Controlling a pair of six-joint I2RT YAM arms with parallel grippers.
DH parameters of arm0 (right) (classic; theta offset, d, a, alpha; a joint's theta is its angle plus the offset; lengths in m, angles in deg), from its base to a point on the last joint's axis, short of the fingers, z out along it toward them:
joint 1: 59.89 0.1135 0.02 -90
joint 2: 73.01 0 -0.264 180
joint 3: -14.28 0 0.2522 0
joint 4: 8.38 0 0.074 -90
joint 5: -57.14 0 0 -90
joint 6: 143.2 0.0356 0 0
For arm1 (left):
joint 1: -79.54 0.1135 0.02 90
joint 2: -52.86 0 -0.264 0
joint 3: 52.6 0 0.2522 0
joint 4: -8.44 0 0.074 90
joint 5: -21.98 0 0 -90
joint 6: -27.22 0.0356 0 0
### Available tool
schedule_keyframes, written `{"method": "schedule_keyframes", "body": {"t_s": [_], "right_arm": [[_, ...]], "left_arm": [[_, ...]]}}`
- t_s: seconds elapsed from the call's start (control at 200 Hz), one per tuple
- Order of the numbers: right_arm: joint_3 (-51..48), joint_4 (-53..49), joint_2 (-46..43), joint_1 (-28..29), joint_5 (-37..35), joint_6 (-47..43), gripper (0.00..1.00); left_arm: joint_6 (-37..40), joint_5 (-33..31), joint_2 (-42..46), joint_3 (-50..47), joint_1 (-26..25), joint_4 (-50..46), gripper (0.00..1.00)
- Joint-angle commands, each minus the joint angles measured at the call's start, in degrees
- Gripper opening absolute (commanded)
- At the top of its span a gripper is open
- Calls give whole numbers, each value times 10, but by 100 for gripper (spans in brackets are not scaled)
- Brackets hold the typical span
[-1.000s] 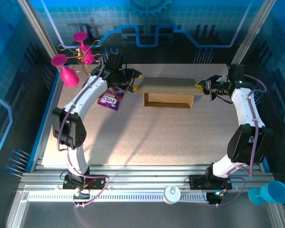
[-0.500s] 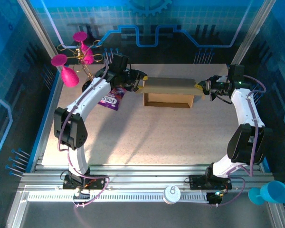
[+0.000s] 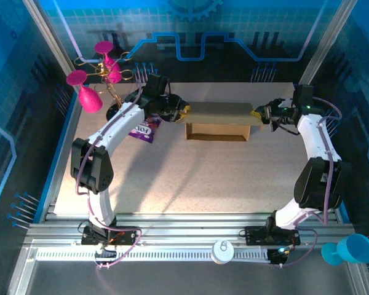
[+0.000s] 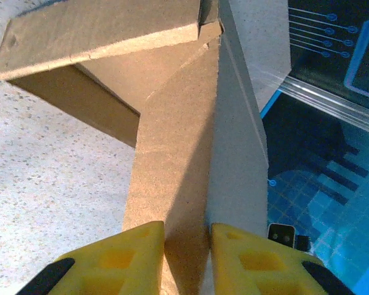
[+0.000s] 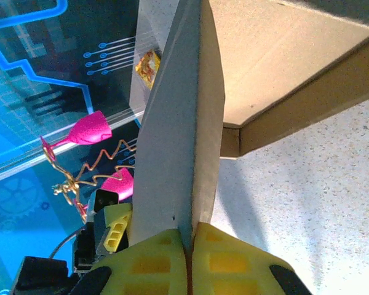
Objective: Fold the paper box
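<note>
- Left end effector point(image 3: 182, 111) moved right and slightly down in frame, staying at left end of paper box point(image 3: 221, 113); now at lid's left edge.
- Left arm point(image 3: 120, 126) swung along with it; forearm now covers more of purple packet point(image 3: 141, 130).
- Box lid drifted slightly right and seems lower over front wall, with less wall showing; change is small, hard to be sure.
- Right end effector point(image 3: 257, 113) barely moved.
</note>
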State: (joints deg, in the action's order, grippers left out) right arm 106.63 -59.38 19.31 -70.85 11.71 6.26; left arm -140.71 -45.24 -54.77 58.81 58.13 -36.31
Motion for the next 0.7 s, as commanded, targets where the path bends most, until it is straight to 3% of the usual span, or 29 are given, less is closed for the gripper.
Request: {"method": "schedule_keyframes", "body": {"t_s": [0.0,0.695], "right_arm": [[-11,-27,21,20,-13,-46,0],[-12,-83,106,60,-86,-203,3]], "left_arm": [[39,19,-17,-5,1,5,26],[211,-17,-64,-61,0,-60,31]]}}
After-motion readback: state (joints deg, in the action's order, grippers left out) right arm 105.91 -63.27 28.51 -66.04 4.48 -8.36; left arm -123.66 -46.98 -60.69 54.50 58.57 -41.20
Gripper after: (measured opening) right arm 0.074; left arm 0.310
